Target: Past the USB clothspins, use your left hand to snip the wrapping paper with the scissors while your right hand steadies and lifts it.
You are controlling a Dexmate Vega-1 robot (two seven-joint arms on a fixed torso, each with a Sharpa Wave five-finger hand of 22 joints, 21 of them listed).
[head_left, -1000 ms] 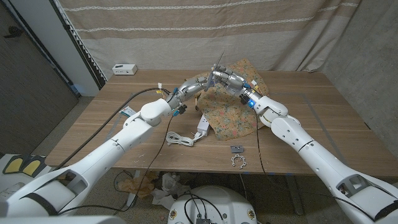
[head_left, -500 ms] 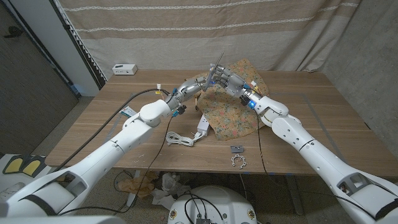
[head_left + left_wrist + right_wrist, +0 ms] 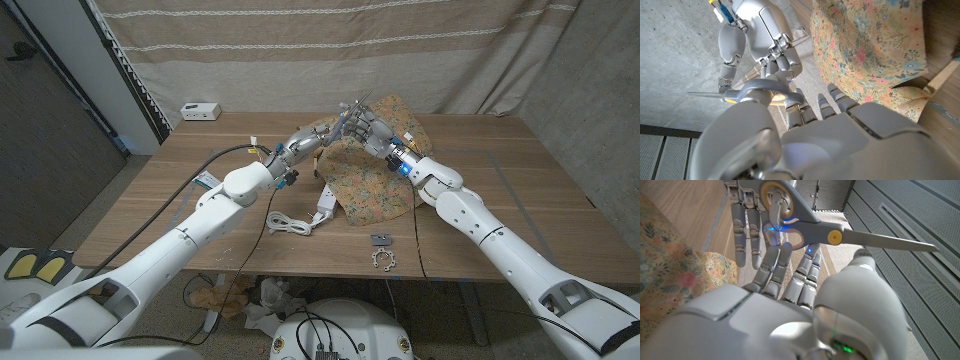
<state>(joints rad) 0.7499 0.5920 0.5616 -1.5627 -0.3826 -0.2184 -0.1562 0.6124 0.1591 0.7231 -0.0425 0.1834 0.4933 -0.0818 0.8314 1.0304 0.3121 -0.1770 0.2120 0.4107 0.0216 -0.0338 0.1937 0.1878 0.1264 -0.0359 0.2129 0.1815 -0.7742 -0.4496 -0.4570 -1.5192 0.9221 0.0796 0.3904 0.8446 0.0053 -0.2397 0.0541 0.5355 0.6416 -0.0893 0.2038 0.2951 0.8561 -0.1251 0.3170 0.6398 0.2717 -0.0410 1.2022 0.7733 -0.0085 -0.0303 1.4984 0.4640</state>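
Note:
The scissors [image 3: 354, 108], grey-handled with a yellow pivot, hang in the air between my two hands above the far middle of the table. My right hand [image 3: 376, 130] is letting go of the handle loops on the right; its fingers [image 3: 776, 64] are open beside the scissors [image 3: 757, 92]. My left hand [image 3: 318, 136] reaches in from the left. Its fingers [image 3: 746, 222] lie stretched out against the upper loop of the scissors [image 3: 807, 224], and it now holds them. The floral wrapping paper [image 3: 372, 178] lies crumpled on the table under both hands.
A white power strip with its coiled cord and a pale clothespin [image 3: 324, 207] lie near the paper's left edge. A small grey piece [image 3: 380, 240] and a toothed ring [image 3: 383, 261] sit by the front edge. A white box [image 3: 200, 110] stands back left. A curtain hangs behind the table.
The scissors have tipped from pointing steeply up to a flatter slant. Both hands have stayed close together above the paper, the right one shifting slightly toward the left.

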